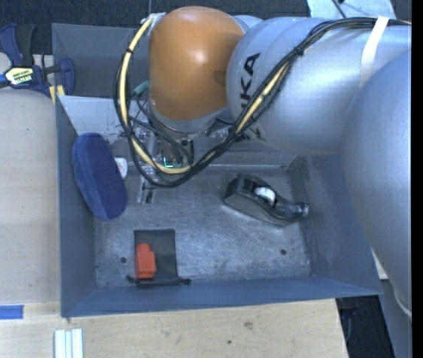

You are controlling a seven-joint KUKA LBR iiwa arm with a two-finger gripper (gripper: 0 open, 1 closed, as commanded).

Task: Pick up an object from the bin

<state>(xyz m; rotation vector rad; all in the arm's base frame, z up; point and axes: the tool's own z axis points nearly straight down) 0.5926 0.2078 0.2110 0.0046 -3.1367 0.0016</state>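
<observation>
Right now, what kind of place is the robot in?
Probably a robot lab or test bench: a big silver robot arm reaches into a grey metal bin holding odd loose things, like a blue oval case and a black tape dispenser.

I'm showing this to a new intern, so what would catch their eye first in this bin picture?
The big silver arm with its rounded orange cover dominates, reaching in from the right over the back of the grey bin. Below it, a dark blue oval case lies by the left wall, a black tape dispenser sits right of centre, and a small orange block on a black square pad lies near the front wall.
</observation>
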